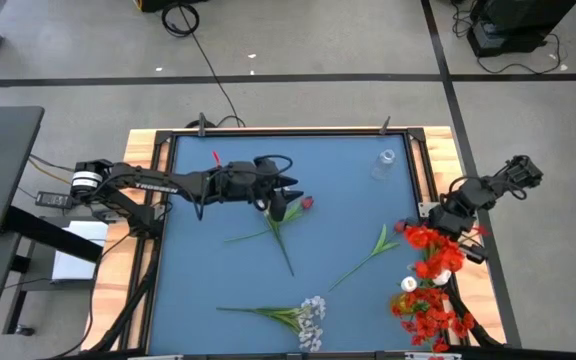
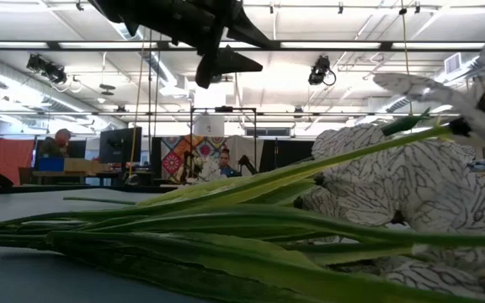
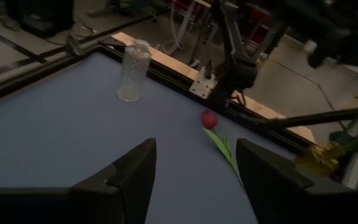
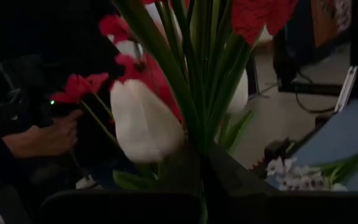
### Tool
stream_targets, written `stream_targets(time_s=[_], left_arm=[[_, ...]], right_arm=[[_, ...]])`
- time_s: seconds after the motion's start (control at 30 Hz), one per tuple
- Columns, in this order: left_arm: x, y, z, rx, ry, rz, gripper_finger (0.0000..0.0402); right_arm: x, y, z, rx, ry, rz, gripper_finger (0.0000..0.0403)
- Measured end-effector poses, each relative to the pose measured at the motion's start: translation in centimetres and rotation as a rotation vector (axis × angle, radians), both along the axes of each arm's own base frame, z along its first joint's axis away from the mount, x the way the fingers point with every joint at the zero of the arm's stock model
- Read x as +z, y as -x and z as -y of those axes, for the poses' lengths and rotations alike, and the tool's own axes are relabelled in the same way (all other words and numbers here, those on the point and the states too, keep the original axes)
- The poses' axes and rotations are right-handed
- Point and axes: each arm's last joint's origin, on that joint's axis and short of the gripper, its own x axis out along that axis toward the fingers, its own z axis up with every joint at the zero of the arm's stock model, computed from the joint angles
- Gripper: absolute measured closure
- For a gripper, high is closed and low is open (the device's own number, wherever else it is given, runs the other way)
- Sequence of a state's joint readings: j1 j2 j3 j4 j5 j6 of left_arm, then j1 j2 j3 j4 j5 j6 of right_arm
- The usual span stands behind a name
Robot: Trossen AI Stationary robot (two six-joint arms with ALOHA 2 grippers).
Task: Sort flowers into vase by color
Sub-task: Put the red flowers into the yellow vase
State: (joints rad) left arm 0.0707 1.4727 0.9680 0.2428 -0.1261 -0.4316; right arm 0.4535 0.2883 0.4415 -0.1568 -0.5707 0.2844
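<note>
My left gripper [image 1: 290, 198] [image 3: 194, 180] hangs open above the table's middle, high over the mat in the low view [image 2: 221, 63]. Just beside it a dark red bud [image 1: 306, 203] lies on its stem. A second red-budded flower [image 1: 368, 255] [image 3: 209, 118] lies toward the right. A spray of white blossoms [image 1: 310, 318] [image 2: 394, 194] lies near the front edge. The clear glass vase [image 1: 385, 163] [image 3: 132, 71] stands at the far right. My right gripper [image 1: 446, 222] [image 4: 202, 177] is shut, drawn back at the right edge. A bunch of red blooms with a white bud [image 1: 433, 285] [image 4: 145, 124] is right before it. My right gripper's shut fingers [image 4: 260, 196] stand where the bunch's green stems [image 4: 197, 124] run together. The fingers themselves hide that spot, so I cannot tell whether they touch a stem. My left gripper touches nothing.
A black frame and wooden border [image 1: 423, 150] rim the blue mat. A person's hand [image 4: 42, 140] shows in the dark beyond the bunch, by a red flower. People sit in the room behind the table [image 2: 223, 160]. Bare mat lies far left [image 1: 198, 160].
</note>
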Motion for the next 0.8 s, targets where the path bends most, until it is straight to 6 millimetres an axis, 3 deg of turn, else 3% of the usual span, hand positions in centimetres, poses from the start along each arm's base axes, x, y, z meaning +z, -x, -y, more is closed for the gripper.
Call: stream_targets(time_s=[0.57, 0.8], left_arm=[[0.0, 0.0, 0.0, 0.036, -0.007, 0.0, 0.0176], [0.0, 0.0, -0.3, 0.045, -0.007, 0.0, 0.0176]], right_arm=[[-3.6, -1.1, -1.2, 0.066, -0.013, -0.043, 0.039], [-4.3, -1.1, -1.2, 0.025, 0.029, -0.103, 0.0344]])
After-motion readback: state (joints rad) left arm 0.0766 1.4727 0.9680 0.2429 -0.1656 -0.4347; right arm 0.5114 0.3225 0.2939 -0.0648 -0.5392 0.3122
